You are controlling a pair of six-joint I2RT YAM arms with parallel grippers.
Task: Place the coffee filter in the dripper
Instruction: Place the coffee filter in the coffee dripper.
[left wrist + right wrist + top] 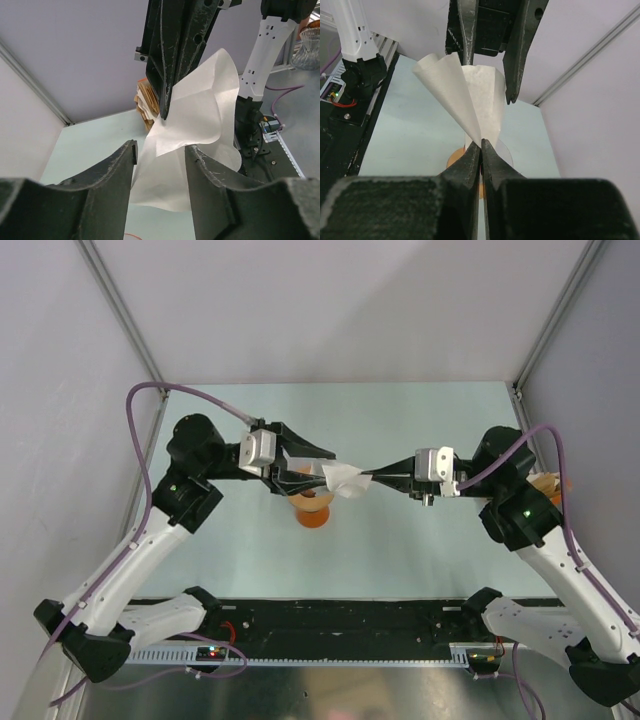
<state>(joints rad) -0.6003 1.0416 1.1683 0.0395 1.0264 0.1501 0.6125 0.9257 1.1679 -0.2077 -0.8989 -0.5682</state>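
Observation:
The coffee filter [347, 480], a thin white paper cone, hangs in the air between my two grippers, just above the dripper [312, 512]. My right gripper [372, 476] is shut on the filter's pointed tip. In the right wrist view its jaws [481, 142] pinch that tip and the filter [480, 95] fans out beyond them. My left gripper [322, 472] has its jaws half apart, around the filter's wide end. The left wrist view shows the filter [200, 105] filling the gap in the left gripper [160, 150]. The dripper [454, 157] shows orange below the left jaws.
A tan-and-white stack of paper fans [147, 102] lies at the right by the wall. A clear glass vessel [309, 47] stands at the far right. The black rail [340, 625] with both arm bases runs along the near edge of the table.

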